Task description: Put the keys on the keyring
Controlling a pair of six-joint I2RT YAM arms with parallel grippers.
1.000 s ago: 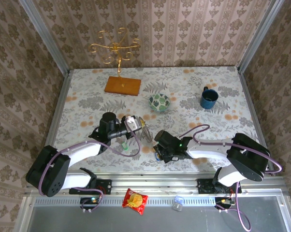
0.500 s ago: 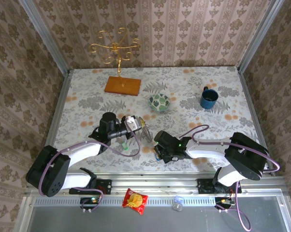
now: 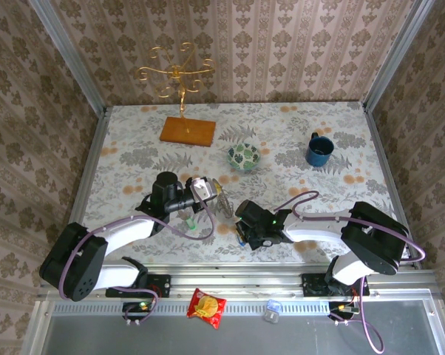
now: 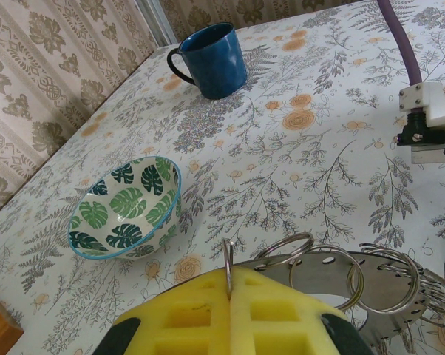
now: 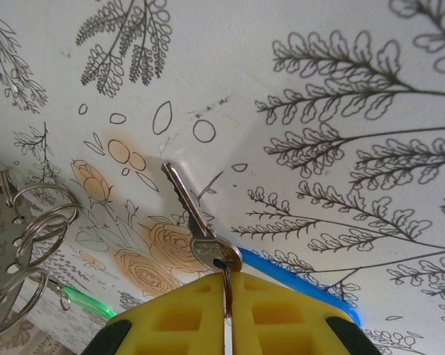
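In the left wrist view my left gripper is shut on a small split ring that stands upright. That ring belongs to the keyring, a flat grey band with holes and several loose rings. From above, the keyring hangs at my left gripper. My right gripper is shut on a thin ring threaded through the head of a silver key lying on the table. A blue plastic piece lies beside that key. A green plastic piece lies to the left.
A leaf-patterned bowl and a dark blue mug stand farther back. At the far left are a wooden board and a gold wire stand. A red-and-yellow snack packet lies below the table edge.
Both arms have stayed almost where they were. The right arm has shifted very slightly left. The left gripper keeps its hold on the keyring.
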